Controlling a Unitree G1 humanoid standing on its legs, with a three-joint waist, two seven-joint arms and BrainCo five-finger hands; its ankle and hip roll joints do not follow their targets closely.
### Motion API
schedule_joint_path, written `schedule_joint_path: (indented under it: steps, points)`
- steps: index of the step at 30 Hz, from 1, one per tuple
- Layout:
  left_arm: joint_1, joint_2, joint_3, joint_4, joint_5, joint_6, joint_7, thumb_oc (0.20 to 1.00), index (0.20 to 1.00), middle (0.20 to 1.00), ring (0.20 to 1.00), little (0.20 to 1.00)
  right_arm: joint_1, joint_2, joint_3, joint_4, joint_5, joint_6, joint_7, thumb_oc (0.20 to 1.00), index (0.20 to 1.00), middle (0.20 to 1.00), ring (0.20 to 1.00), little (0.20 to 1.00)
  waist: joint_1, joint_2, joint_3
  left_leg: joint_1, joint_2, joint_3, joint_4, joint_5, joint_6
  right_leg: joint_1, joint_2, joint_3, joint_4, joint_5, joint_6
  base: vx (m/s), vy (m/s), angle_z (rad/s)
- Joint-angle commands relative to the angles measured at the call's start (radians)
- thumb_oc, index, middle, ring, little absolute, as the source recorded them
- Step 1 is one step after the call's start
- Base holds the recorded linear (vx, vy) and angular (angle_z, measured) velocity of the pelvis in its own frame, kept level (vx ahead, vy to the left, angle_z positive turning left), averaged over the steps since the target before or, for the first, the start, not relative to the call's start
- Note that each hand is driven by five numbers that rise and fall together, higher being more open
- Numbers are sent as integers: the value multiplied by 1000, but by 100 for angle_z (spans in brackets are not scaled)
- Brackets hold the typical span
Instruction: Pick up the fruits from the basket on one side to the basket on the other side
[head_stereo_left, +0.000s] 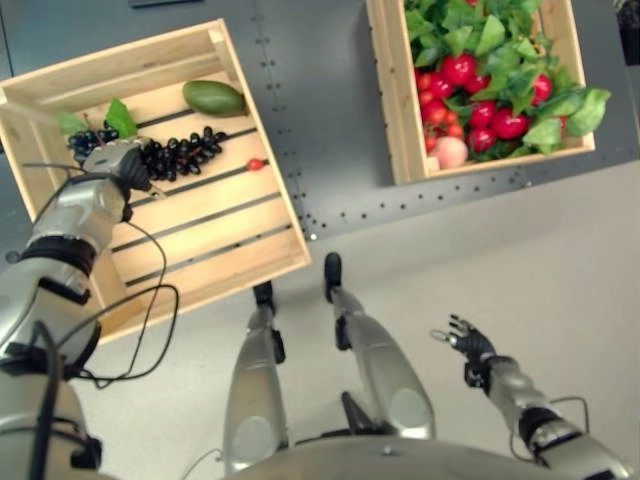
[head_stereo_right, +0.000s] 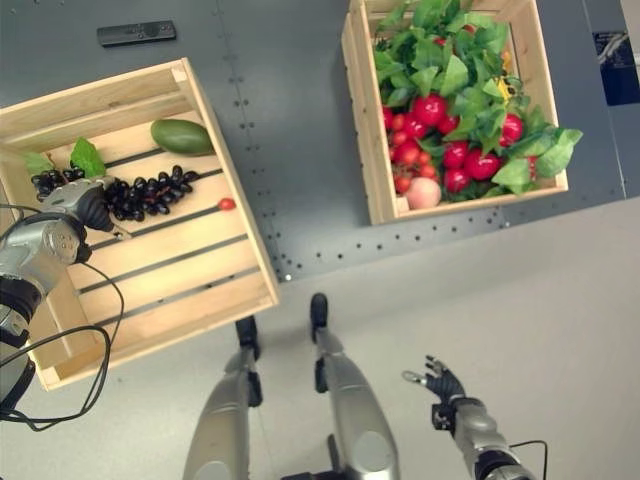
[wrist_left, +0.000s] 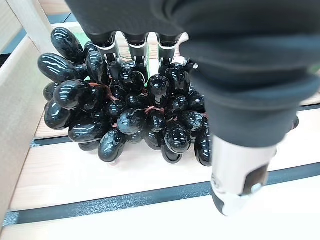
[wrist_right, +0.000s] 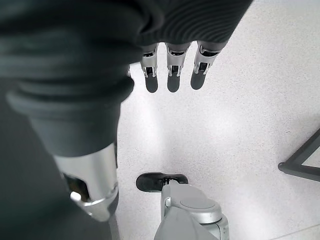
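- Black grapes (wrist_left: 130, 115) sit right under the left hand (wrist_left: 137, 47) in the left wrist view: fingers reach down onto the top of the bunch, thumb stands clear on the near side. Fingers touch the bunch but I see no closed wrap, so I read it as released, not yet grasping.
- Bunch lies on the slats of the left crate (head_stereo_left: 215, 255), towards its far end, with green leaves (head_stereo_left: 120, 117) at one end of it.
- Same crate also holds a green mango (head_stereo_left: 213, 97) just beyond the grapes and a small red fruit (head_stereo_left: 256, 164) just beside the end of the bunch.
- Right crate (head_stereo_left: 392, 110) is well apart across the dark mat, packed with red fruits (head_stereo_left: 460, 68), leafy greens (head_stereo_left: 470, 28) and a peach (head_stereo_left: 451, 152) near its front edge.
- Right hand (head_stereo_left: 468, 343) hangs idle low over the pale floor, fingers straight, empty.
- Step, by my read: grasp phase on the grapes, transfer not started.
- Next move calls for closing fingers and thumb around the bunch near the stem, then lifting straight up. A loose bunch may sag or shed, so grip deep.
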Motion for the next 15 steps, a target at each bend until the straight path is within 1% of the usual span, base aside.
schedule_joint_path:
  steps: [1, 8, 15]
  points:
    - [63, -26, 38, 39, 18, 11, -6, 1000, 1000, 1000, 1000, 1000, 48, -67, 11, -28, 25, -20, 1, 1000, 1000, 1000, 1000, 1000, -10, -23, -4, -53, -31, 3, 98, -92, 57, -21, -10, -8, 65, -55, 84, 0, 0, 0]
    - [50, -50, 34, 44, 12, 11, 6, 1000, 1000, 1000, 1000, 1000, 46, -68, 19, -38, 31, -22, 1, 1000, 1000, 1000, 1000, 1000, -20, -34, -10, -68, -28, 1, 98, -90, 57, -41, -3, -6, 72, -56, 82, 0, 0, 0]
    - [55, -54, 30, 54, 22, 9, 11, 1000, 1000, 1000, 1000, 1000, 50, -65, 22, -31, 31, -22, 3, 1000, 1000, 1000, 1000, 1000, -25, -35, -14, -89, -24, -3, 107, -93, 56, -62, -2, -8, 81, -61, 80, 0, 0, 0]
